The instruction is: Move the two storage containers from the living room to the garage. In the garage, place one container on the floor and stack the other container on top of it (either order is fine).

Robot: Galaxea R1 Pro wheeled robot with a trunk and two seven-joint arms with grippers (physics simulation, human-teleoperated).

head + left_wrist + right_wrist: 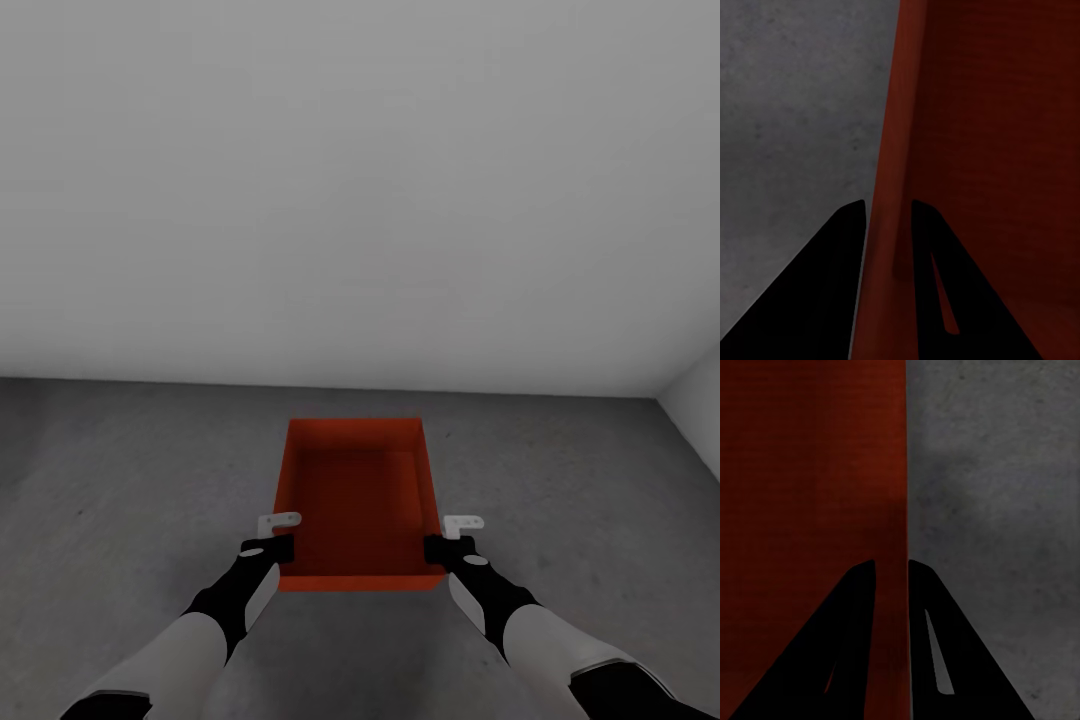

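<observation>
One orange-red storage container sits open-topped in front of me over the dark grey concrete floor of the garage. My left gripper is shut on its left side wall, near the front corner. My right gripper is shut on the right side wall at the same depth. In the left wrist view the black fingers straddle the red wall. In the right wrist view the fingers pinch the thin wall edge. Whether the bin rests on the floor or hangs just above it I cannot tell.
A plain white-grey wall rises a short way beyond the container. A second wall meets it at the far right corner. Bare concrete spreads to the left and right of the bin.
</observation>
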